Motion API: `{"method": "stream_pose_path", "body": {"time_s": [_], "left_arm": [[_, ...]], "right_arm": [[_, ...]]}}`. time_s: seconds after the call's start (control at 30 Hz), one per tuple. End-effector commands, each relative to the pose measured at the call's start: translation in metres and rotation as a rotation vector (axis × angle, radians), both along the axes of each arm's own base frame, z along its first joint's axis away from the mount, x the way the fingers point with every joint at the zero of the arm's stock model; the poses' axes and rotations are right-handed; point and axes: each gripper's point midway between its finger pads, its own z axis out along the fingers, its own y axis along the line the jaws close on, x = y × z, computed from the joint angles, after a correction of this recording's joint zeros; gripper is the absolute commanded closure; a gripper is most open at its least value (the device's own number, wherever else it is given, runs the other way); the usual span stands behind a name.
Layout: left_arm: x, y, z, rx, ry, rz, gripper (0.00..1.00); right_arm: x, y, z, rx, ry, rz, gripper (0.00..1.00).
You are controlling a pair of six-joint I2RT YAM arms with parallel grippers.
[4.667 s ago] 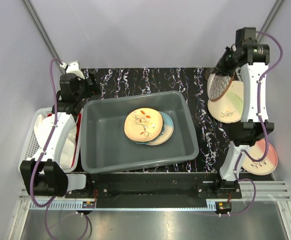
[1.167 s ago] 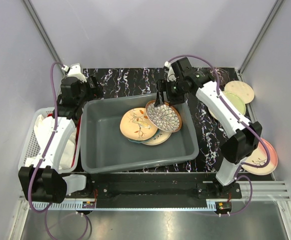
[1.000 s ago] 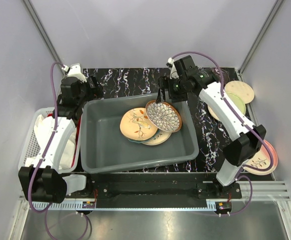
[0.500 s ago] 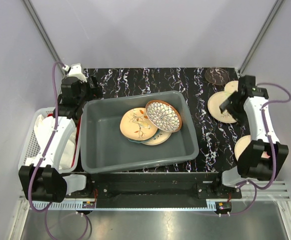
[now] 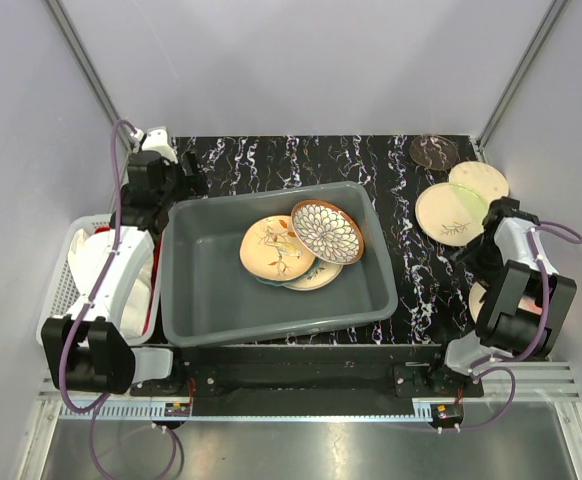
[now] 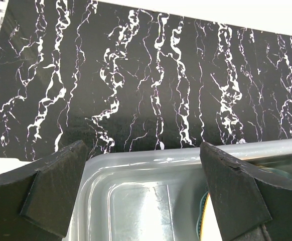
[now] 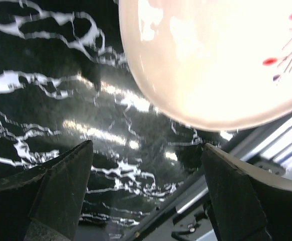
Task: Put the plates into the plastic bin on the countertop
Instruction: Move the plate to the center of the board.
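Note:
The grey plastic bin (image 5: pixel 203 292) sits mid-countertop (image 5: pixel 271 160) and holds three plates: a peach one with leaf sprigs (image 5: pixel 277 248), a dark patterned one (image 5: pixel 328 231) leaning on it, and a teal one (image 5: pixel 320 277) underneath. Outside on the right lie a cream-green plate (image 5: pixel 449 213), a cream plate (image 5: pixel 480 181) and a dark plate (image 5: pixel 434 152). My right gripper (image 7: pixel 147 145) is open and empty, low over the countertop (image 7: pixel 60 100) beside a cream-and-pink plate (image 7: pixel 211 55). My left gripper (image 6: pixel 143 145) hangs open and empty over the bin's far left corner (image 6: pixel 161 158).
A white mesh basket (image 5: pixel 69 262) with cloth stands left of the bin, under my left arm. My folded right arm (image 5: pixel 519 290) covers most of the cream-and-pink plate. The metal front rail (image 7: pixel 246 150) runs just past the counter edge.
My right gripper let go of the dark patterned plate in the bin, then swung back to the right and down near the front right plate. The left arm barely moved.

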Motion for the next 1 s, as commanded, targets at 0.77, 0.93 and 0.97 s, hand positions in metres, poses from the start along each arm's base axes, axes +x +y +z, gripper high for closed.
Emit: {"method": "stream_pose_path", "body": {"time_s": [0.77, 0.93, 0.97], "left_arm": [[0.018, -0.003, 0.039, 0.007, -0.088, -0.013, 0.01], [0.016, -0.003, 0.037, 0.003, -0.085, -0.015, 0.01], [0.016, -0.003, 0.038, 0.003, -0.089, -0.015, 0.01]], "right_arm": [[0.101, 0.041, -0.038, 0.336, -0.367, 0.216, 0.09], [0.129, 0.059, -0.034, 0.379, -0.412, 0.27, 0.09], [0.134, 0.062, -0.035, 0.383, -0.416, 0.278, 0.09]]}}
